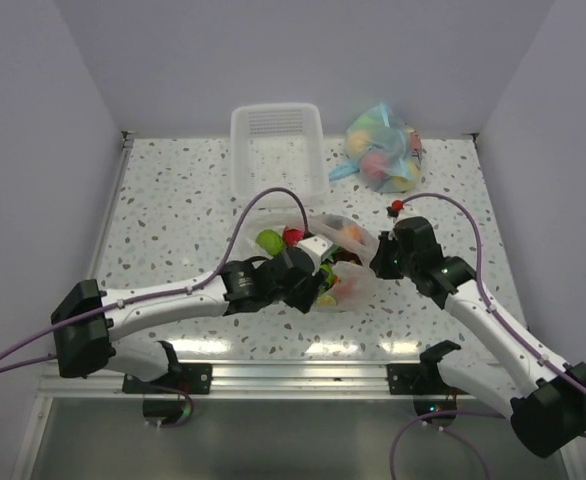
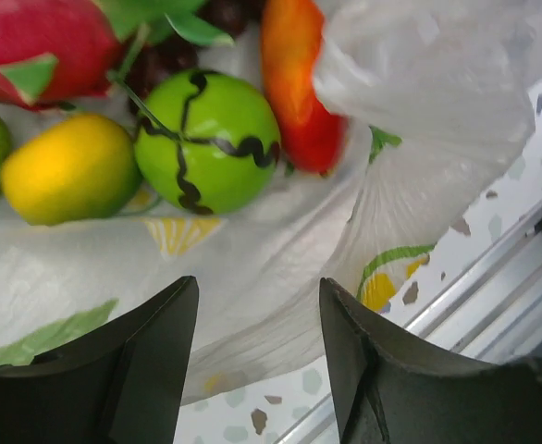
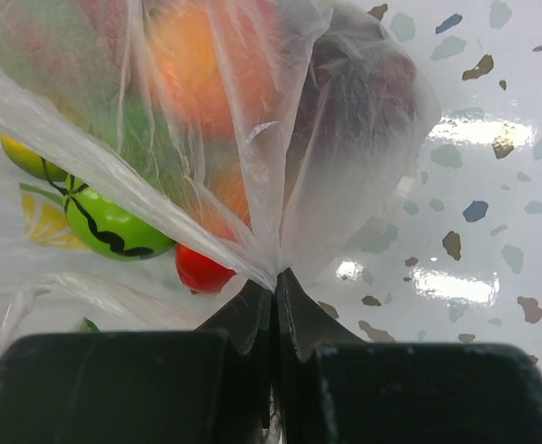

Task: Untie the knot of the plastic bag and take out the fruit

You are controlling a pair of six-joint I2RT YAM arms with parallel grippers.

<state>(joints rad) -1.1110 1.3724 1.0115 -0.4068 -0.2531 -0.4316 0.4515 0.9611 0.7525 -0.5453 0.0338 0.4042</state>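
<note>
The clear plastic bag lies mid-table with its mouth spread, and no tied knot shows. Fruit sits inside it: a green ball with a black squiggle, a yellow lemon, a red-orange piece and a pink dragon fruit. My left gripper is open and empty, just short of the bag's near film; in the top view it is at the bag's left side. My right gripper is shut on a gathered fold of the bag's plastic at the bag's right edge. The green ball shows through the film.
A white basket stands at the back centre. A blue-tinted bag of pastel fruit lies at the back right. A small red fitting sits on the cable behind my right arm. The table's metal rail runs close to my left gripper.
</note>
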